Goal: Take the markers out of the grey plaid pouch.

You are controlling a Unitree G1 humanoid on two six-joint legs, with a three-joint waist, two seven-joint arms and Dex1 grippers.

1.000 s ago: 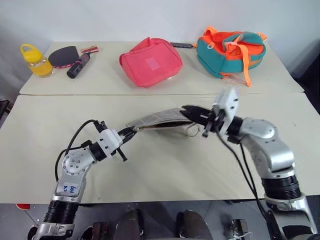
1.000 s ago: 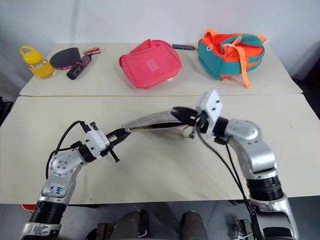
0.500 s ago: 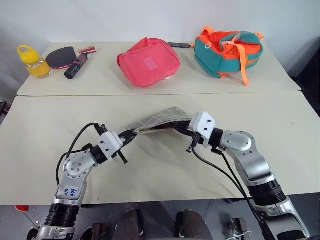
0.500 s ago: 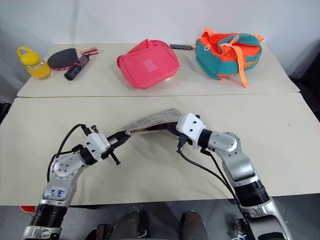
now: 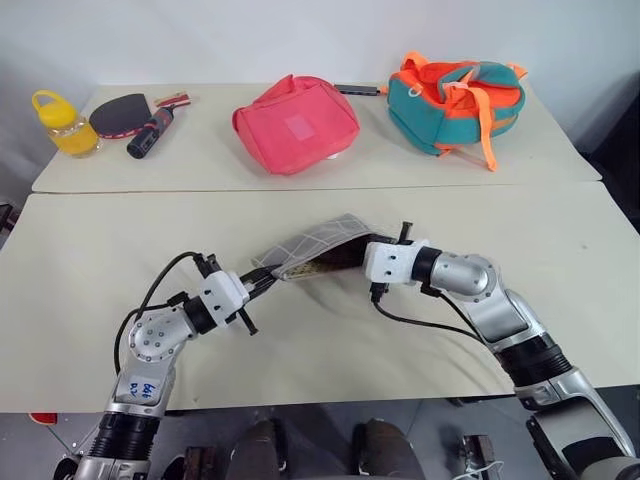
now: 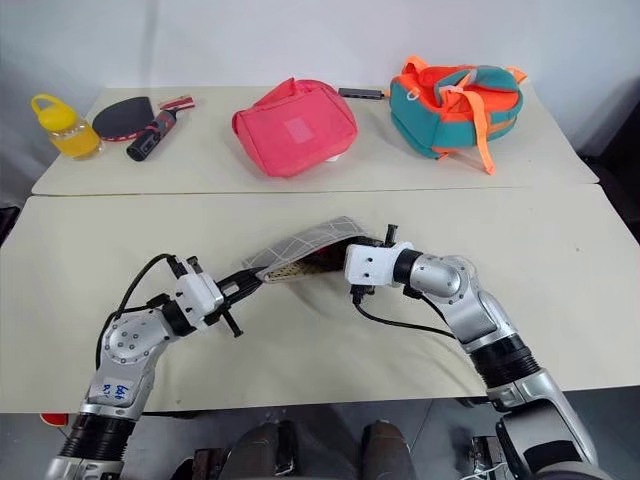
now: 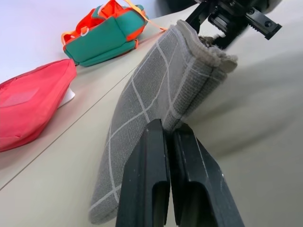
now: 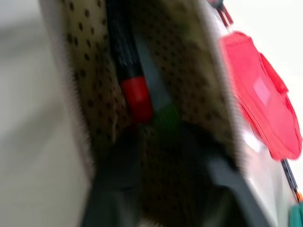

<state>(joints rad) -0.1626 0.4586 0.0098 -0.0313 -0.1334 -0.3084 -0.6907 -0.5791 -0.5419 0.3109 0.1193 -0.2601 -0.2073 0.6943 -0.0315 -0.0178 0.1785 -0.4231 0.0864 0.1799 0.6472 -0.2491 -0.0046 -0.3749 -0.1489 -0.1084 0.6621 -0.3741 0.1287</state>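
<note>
Two pale tables [image 5: 90, 250] against white wall, left jaws clamped on grey plaid pouch [image 5: 315, 243], right jaws unclear

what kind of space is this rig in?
Probably a lab or test room, not a home: two plain beige tables pushed together against a bare white wall, with props laid out along the far one, such as a pink bag, a teal-orange backpack and a paddle.

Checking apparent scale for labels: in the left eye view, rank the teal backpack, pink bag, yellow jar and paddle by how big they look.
1. Teal backpack and pink bag: look about alike, no clear winner.
2. Paddle.
3. Yellow jar: close to the paddle, slightly smaller.
All sit on the far table, so nearness hardly skews this.
</note>
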